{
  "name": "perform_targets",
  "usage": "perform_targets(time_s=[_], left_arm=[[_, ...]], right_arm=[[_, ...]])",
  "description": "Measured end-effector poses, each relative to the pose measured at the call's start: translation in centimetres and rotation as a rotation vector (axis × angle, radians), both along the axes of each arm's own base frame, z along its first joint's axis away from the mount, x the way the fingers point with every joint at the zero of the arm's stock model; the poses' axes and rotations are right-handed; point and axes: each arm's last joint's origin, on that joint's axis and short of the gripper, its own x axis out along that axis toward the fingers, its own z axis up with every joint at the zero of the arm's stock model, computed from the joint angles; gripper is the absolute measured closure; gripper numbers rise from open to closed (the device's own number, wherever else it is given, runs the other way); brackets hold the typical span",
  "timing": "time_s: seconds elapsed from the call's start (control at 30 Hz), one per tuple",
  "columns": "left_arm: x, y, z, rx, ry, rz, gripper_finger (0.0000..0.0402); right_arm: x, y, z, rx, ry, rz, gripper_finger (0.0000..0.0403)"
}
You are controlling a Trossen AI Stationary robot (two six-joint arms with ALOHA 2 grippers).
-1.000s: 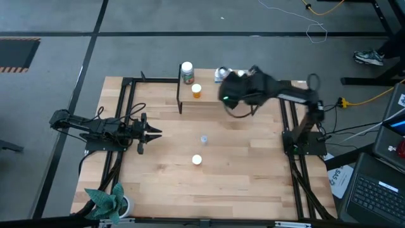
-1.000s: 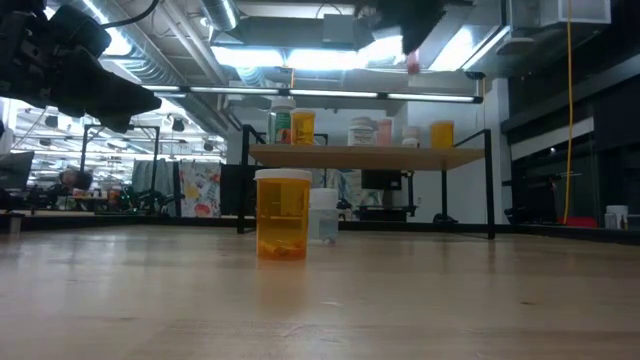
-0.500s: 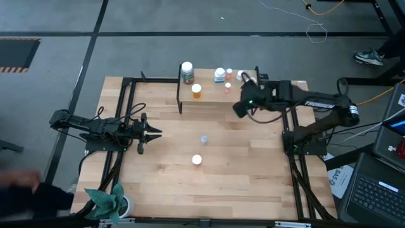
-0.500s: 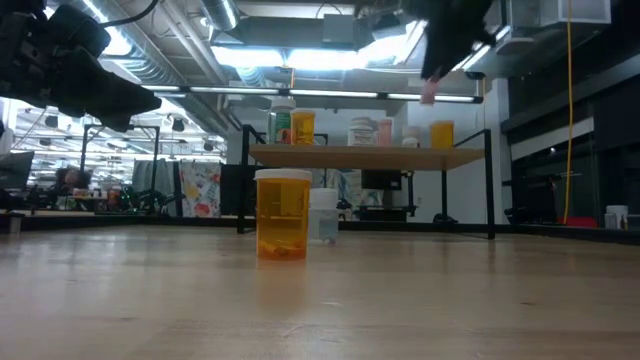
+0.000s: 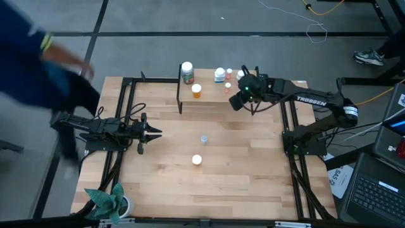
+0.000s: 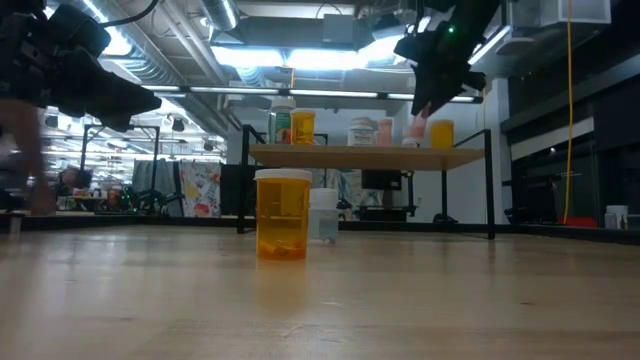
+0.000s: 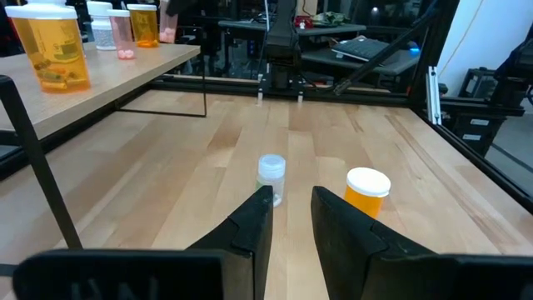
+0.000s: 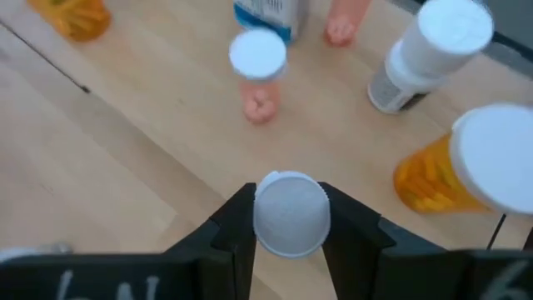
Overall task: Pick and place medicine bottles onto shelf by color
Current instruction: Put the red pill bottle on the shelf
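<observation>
The shelf (image 5: 209, 101) stands at the table's far side, and several bottles stand on it, among them a green one (image 5: 186, 72) and an orange one (image 5: 196, 90). My right gripper (image 5: 242, 96) is above the shelf's right part, shut on a small pinkish bottle (image 6: 418, 124) with a white cap. An orange bottle (image 5: 197, 160) and a small clear bottle (image 5: 204, 138) stand upright on the tabletop. My left gripper (image 7: 290, 208) waits at the table's left, open and empty, pointing at those two. My right gripper pinches the pinkish bottle at its white cap (image 8: 290, 218) between the two fingers, one on either side. The fingers come from above, slanting down. The bottle hangs below them, slightly tilted, just above the shelf board (image 6: 370, 157). I cannot tell whether its base touches the board.
On the shelf near my right gripper stand a pink bottle (image 8: 259, 71), a white bottle (image 8: 433, 52) and an orange bottle (image 8: 466, 171). A person in a blue sleeve (image 5: 38, 57) is at the table's far left corner. A green plant (image 5: 107, 201) sits at the near left corner.
My right gripper has come down toward the shelf with the pinkish bottle, shifting a little toward the table's near edge. A person has moved in at the table's far left corner.
</observation>
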Motion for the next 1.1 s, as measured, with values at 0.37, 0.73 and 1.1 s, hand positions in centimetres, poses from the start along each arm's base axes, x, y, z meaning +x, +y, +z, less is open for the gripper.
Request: perform_targets(time_s=[0.37, 0.73, 1.1], left_arm=[[0.0, 0.0, 0.0, 0.0, 0.0, 0.0, 0.0321], [0.0, 0.0, 0.0, 0.007, 0.001, 0.0, 0.0321], [0.0, 0.0, 0.0, 0.007, 0.001, 0.0, 0.0321]], right_arm=[[-0.6, -0.5, -0.9, -0.005, 0.119, -0.044, 0.0288], [-1.2, -0.5, -1.2, -0.014, 0.198, -0.066, 0.0288], [-1.2, -0.5, -1.2, -0.018, 0.205, -0.048, 0.0275]])
